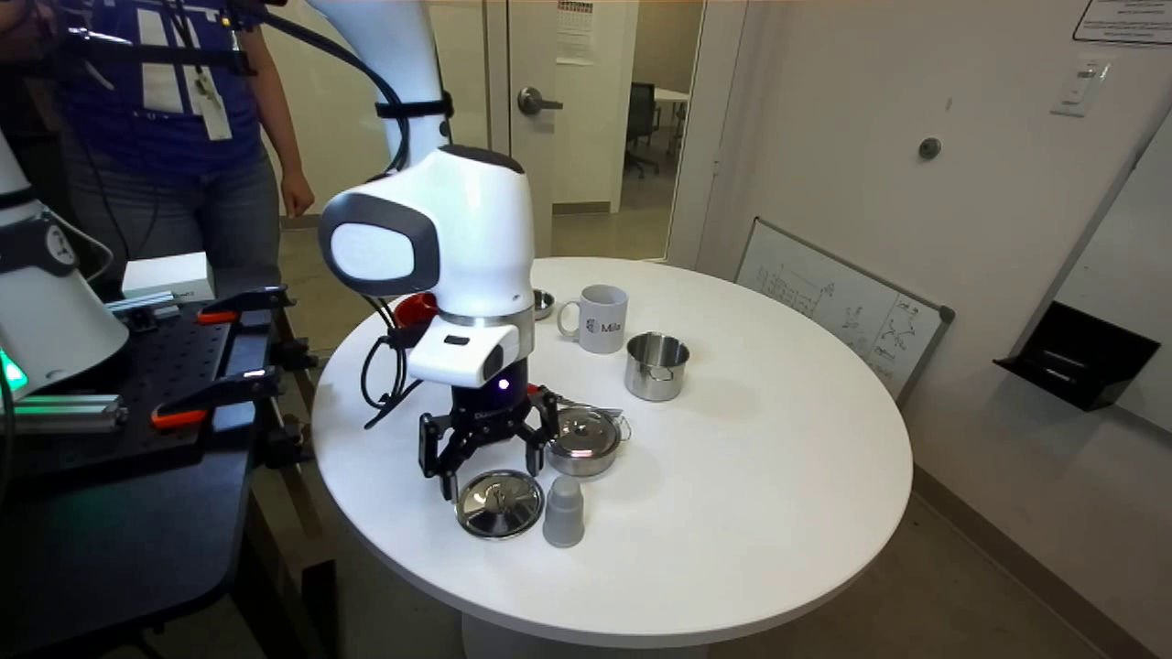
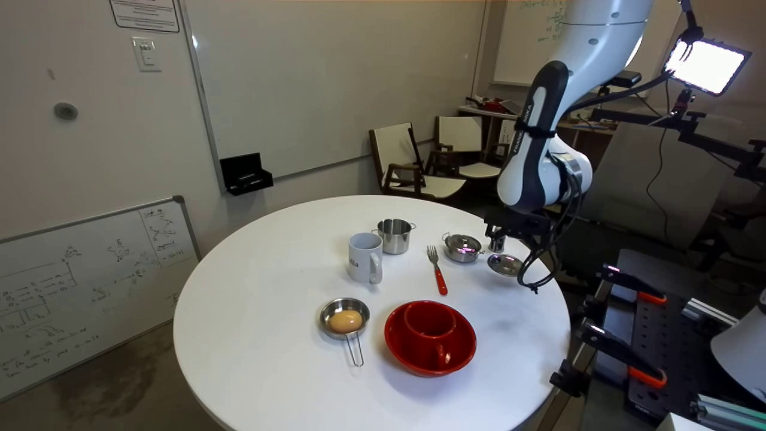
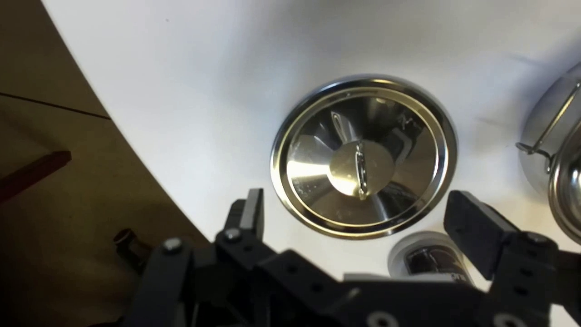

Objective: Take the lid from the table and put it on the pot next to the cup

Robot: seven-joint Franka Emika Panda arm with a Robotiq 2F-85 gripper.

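Observation:
The lid (image 1: 499,506) lies flat on the white table near its edge, a shiny steel disc with a small upright wire loop at its centre. It also shows in an exterior view (image 2: 504,264) and the wrist view (image 3: 313,195). My gripper (image 1: 492,477) is open and empty just above the lid. In the wrist view its fingers (image 3: 355,196) stand wide apart, either side of the lid's near part, with the loop between them. The small straight-sided steel pot (image 1: 656,375) stands open and upright beside the white cup (image 1: 602,320); the pot (image 2: 394,237) and cup (image 2: 362,260) show in both exterior views.
A grey shaker (image 1: 564,517) stands close beside the lid, near one finger (image 3: 429,261). A wider lidded steel pot (image 1: 584,458) stands beside the gripper. A red-handled fork (image 2: 440,279), a red bowl (image 2: 396,353) holding a red mug, and a small pan (image 2: 323,320) with an egg are farther off.

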